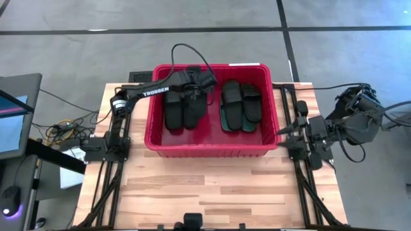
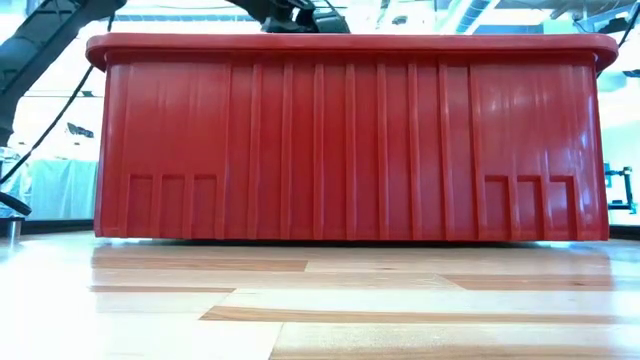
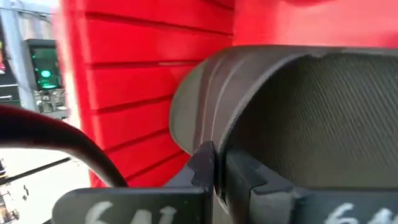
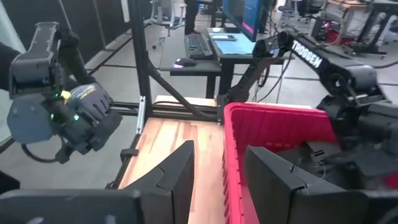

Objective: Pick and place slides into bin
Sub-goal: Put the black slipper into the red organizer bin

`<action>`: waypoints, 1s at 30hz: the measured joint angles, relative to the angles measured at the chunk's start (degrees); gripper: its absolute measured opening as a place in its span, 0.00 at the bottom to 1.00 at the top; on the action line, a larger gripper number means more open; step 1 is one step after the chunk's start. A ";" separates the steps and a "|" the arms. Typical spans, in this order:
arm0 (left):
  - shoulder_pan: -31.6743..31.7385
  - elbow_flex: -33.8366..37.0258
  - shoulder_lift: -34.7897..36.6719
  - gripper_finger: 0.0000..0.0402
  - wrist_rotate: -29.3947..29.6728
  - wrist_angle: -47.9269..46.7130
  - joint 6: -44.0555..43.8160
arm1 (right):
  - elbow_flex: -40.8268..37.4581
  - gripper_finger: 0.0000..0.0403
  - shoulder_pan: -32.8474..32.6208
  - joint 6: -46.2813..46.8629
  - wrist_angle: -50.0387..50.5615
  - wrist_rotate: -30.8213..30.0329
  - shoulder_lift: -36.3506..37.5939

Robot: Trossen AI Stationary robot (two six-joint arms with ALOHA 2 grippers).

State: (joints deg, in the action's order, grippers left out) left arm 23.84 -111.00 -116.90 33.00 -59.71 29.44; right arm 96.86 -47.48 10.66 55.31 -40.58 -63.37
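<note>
The red bin [image 1: 212, 149] stands mid-table and fills the low view [image 2: 350, 140]. On its floor lie black slides at the left [image 1: 174, 110] and dark slides at the right [image 1: 241, 106], one with a teal-green edge. My left gripper [image 1: 192, 83] reaches over the bin's far left part and is shut on a black slide [image 3: 298, 112], close to the bin's inner wall [image 3: 143, 93]. My right gripper [image 1: 297, 131] waits open beyond the bin's right side, its fingers [image 4: 180, 168] with nothing between them. My left gripper pinches a curved thin edge of the black slide [image 3: 208, 134] between its two shut fingers [image 3: 202, 165]. It comes slanting down from the table's left side into the bin. Strap or sole edge, I cannot tell. Whether the slide touches the bin's floor does not show.
The bin's tall walls and rolled rim [image 4: 273, 115] ring the work space. Bare wooden table [image 1: 212, 186] lies in front of the bin. Beyond the table's left side stand a desk with a monitor [image 4: 242, 18] and a person's gloved hand [image 4: 87, 118] on a grey device.
</note>
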 joint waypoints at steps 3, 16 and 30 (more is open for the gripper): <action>0.15 1.48 -0.07 0.00 -0.48 0.47 0.20 | 0.00 0.32 0.02 0.00 0.00 -0.24 0.00; 0.43 7.82 -0.28 0.00 -0.88 2.30 -0.16 | 0.00 0.32 0.00 -0.02 0.05 -0.24 0.00; 0.27 8.98 -0.28 0.00 1.83 0.84 -8.74 | 0.00 0.32 0.00 0.00 0.17 -0.22 0.00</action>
State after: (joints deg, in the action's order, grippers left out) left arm 24.11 -102.02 -117.19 34.83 -58.87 20.70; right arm 96.86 -47.48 10.66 55.48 -40.80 -63.37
